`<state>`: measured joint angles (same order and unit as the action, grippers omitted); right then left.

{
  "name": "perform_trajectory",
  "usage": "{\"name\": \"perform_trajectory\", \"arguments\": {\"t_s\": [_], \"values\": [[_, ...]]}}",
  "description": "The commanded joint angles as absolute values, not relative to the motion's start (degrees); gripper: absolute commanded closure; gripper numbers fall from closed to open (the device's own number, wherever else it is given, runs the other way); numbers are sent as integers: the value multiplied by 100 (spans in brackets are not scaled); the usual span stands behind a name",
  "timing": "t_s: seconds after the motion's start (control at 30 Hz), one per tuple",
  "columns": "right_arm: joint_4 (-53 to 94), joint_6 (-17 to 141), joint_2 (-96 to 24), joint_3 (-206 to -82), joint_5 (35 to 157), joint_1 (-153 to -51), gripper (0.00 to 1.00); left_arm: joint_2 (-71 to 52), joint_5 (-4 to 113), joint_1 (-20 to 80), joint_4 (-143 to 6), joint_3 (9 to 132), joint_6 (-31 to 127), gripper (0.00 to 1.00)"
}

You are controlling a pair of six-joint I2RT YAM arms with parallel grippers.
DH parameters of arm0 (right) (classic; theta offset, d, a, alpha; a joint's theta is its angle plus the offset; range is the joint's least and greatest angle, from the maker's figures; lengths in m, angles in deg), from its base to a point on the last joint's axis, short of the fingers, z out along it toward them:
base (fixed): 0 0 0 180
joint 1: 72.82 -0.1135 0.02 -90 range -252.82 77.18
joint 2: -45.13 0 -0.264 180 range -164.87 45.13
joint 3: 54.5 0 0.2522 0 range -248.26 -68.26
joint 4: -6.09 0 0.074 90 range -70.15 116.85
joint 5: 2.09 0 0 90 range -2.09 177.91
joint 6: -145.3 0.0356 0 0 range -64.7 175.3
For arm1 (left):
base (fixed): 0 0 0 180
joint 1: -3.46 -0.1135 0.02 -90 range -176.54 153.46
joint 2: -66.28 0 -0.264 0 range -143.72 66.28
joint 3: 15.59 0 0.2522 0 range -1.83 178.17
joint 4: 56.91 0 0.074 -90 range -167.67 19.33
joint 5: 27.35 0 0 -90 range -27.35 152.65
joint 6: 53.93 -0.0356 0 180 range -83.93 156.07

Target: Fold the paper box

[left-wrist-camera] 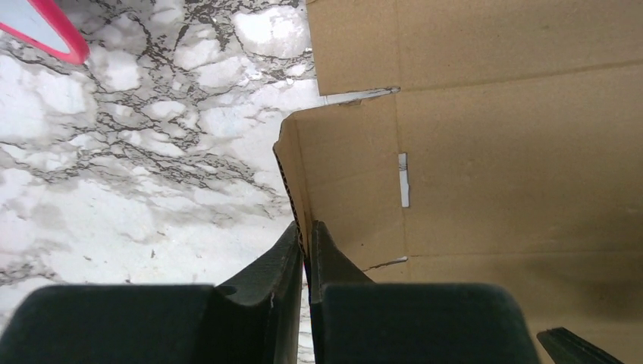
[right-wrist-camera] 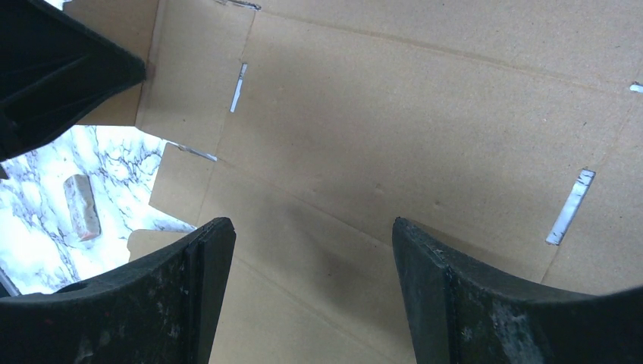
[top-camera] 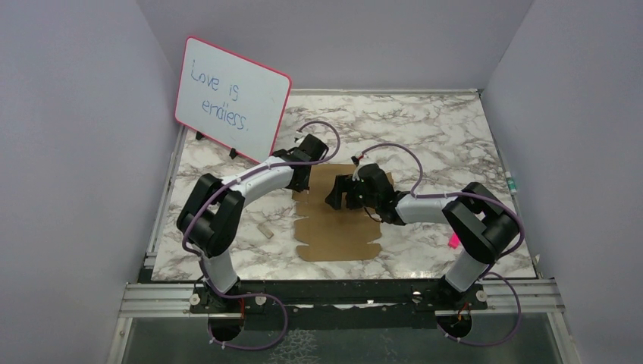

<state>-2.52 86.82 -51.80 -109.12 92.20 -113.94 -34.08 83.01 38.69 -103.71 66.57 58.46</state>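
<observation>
Fingers [left-wrist-camera: 273, 273] of the left gripper [left-wrist-camera: 305, 241] are pinched together on a raised side flap [left-wrist-camera: 341, 182] of the paper box [top-camera: 337, 227]. The box is a flat brown cardboard sheet on the marble table [top-camera: 425, 129], right of the whiteboard [top-camera: 231, 95] and nearer than it. The right gripper [right-wrist-camera: 312, 235], farther from the whiteboard, hovers over the sheet with its fingers apart.

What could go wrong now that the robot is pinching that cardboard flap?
1. The left jaws grip only the thin edge of the raised flap, so it might slip out or crumple.
2. The right jaws stand open above the paper box, holding nothing, so the whole sheet could slide or lift when the flap is pulled.
</observation>
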Motion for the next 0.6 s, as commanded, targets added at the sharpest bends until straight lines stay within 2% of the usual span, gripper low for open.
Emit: {"name": "perform_trajectory", "arguments": {"t_s": [0.0, 0.13, 0.27, 0.33, 0.57], "values": [[144, 8851, -5234, -10697, 9336, -11406, 19, -3694, 8802, 4145, -10705, 6974, 5769, 89], [176, 8833, -5033, -10655, 9316, -11410, 19, -3627, 8789, 4203, -10747, 7103, 5756, 82], [402, 8713, -4761, -10702, 9270, -11404, 18, -3324, 8656, 4187, -10732, 7078, 5737, 81], [581, 8621, -4611, -10816, 9295, -11408, 18, -3140, 8523, 4115, -10663, 7017, 5714, 77], [905, 8319, -4170, -11025, 9490, -11190, 17, -2419, 7251, 3395, -10026, 6651, 5707, 62]]}}
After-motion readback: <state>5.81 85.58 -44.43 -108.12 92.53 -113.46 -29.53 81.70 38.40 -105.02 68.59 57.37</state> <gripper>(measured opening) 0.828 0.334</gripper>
